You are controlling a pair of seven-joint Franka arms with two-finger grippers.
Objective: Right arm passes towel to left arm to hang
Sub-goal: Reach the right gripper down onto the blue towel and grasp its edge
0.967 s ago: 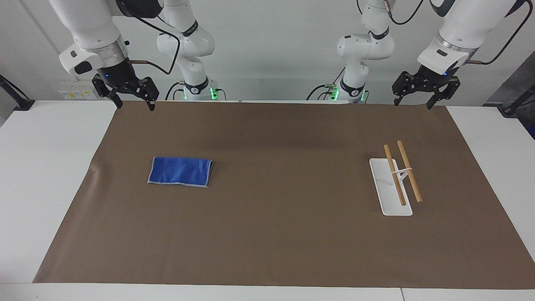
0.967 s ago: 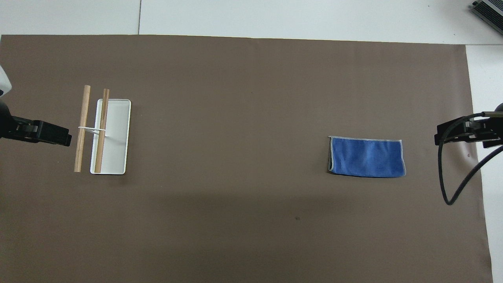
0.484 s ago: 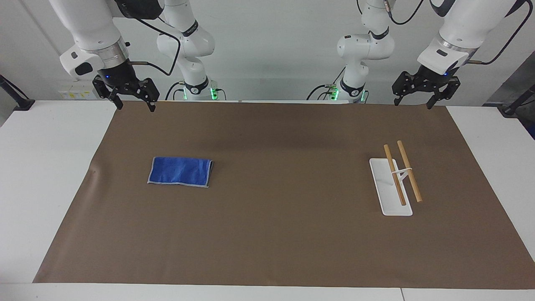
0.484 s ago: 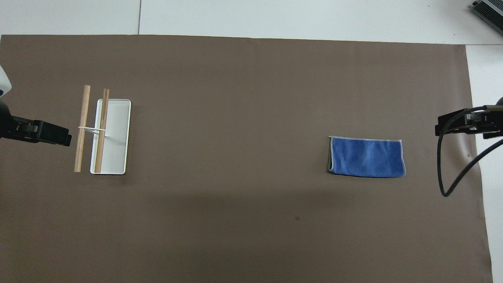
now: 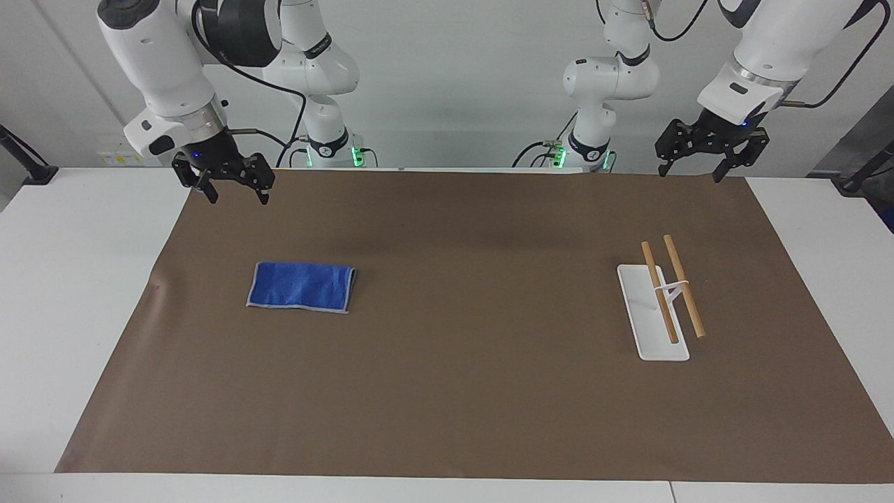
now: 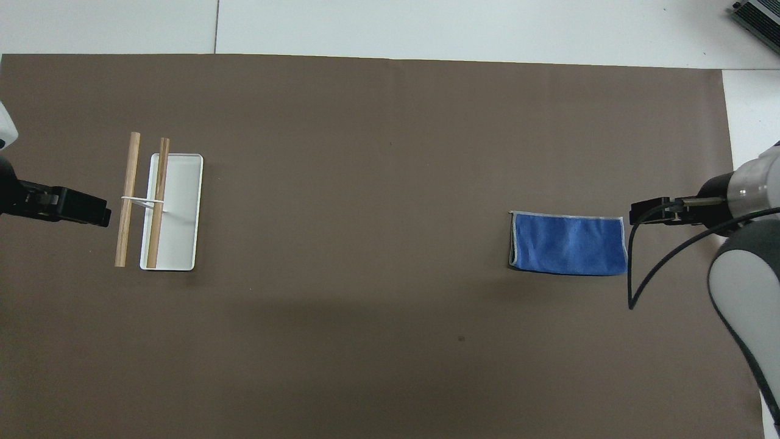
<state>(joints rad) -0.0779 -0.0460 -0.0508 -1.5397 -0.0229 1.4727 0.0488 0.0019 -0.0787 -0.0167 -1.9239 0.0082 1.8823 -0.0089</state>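
Observation:
The towel [image 5: 301,286] [image 6: 568,244] is a folded bright-blue cloth with pale edging, lying flat on the brown mat toward the right arm's end of the table. My right gripper [image 5: 238,198] [image 6: 646,213] hangs open in the air over the mat's edge, beside the towel and clear of it, with nothing between its fingers. A white rack with two wooden rods [image 5: 672,286] [image 6: 146,201] stands on a white base toward the left arm's end. Up over the middle of the mat's short end by the left arm's base, my left gripper [image 5: 690,175] [image 6: 91,213] waits open and empty.
The brown mat [image 5: 461,363] [image 6: 365,152] covers most of the white table [image 5: 77,279]. A black cable [image 6: 664,268] loops down from the right wrist beside the towel.
My right arm has swung inward and lower, bringing its open gripper toward the towel's end. The left arm, towel and rack have stayed put.

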